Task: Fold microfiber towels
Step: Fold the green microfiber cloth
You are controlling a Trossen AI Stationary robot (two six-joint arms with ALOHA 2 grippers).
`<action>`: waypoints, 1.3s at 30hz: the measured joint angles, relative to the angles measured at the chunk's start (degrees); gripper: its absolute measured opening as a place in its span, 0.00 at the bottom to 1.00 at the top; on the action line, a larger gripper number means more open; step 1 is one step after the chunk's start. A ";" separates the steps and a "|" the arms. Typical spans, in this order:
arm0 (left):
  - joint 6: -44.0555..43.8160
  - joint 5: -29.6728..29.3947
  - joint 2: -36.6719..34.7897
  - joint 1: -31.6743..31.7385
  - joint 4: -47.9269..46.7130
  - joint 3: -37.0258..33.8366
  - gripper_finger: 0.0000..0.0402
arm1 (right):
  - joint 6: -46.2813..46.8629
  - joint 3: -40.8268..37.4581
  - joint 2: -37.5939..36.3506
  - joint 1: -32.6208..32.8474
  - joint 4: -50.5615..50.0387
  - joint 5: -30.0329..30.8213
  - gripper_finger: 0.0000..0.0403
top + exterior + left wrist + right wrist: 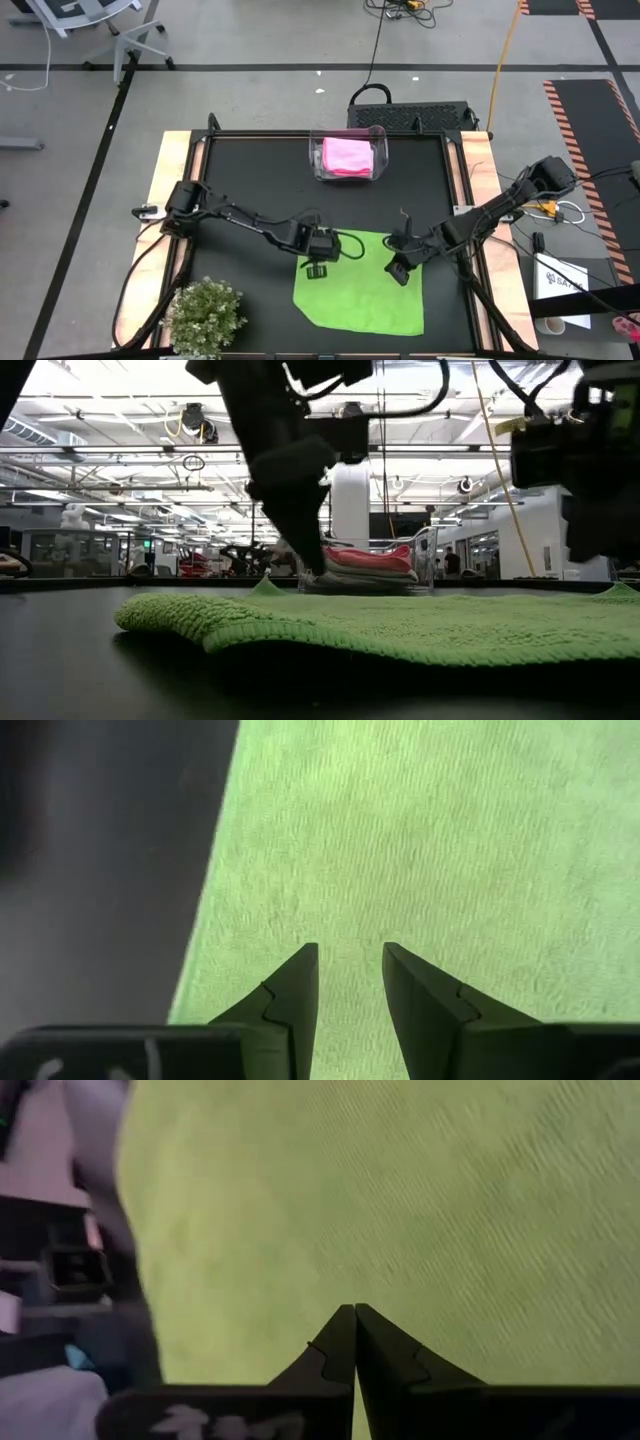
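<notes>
A lime green microfiber towel [365, 285] lies spread flat on the black table, toward its near edge. My left gripper [316, 270] hangs over the towel's far left part, pointing steeply down. It is open, and only green pile shows between its fingers [350, 955]. My right gripper [398, 272] is shut over the towel's far right part [354, 1312] and stands well above the cloth in the low view [600, 460]. A bright pink towel [348, 155] lies folded in the clear bin.
The clear plastic bin [318, 160] stands at the middle of the table's far edge. A small green bushy plant [205, 315] sits at the near left corner. Bare black table [250, 180] lies between the bin and the green towel.
</notes>
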 joint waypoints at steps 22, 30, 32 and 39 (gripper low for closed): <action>-16.16 -0.55 -0.35 -3.04 7.62 -9.67 0.29 | -17.02 -0.02 -0.04 -8.25 -18.85 9.47 0.00; -16.60 -3.86 -0.26 -2.90 0.55 -9.67 0.29 | -21.79 -0.02 -0.03 -13.16 -17.82 7.45 0.00; -16.60 -5.06 -0.25 -2.47 -0.91 -9.70 0.29 | -21.64 -0.02 -0.15 -13.48 -17.63 5.71 0.00; -16.34 -7.68 -0.13 -0.64 -1.72 -8.63 0.29 | -21.59 -0.02 -1.00 -13.46 -14.85 4.33 0.00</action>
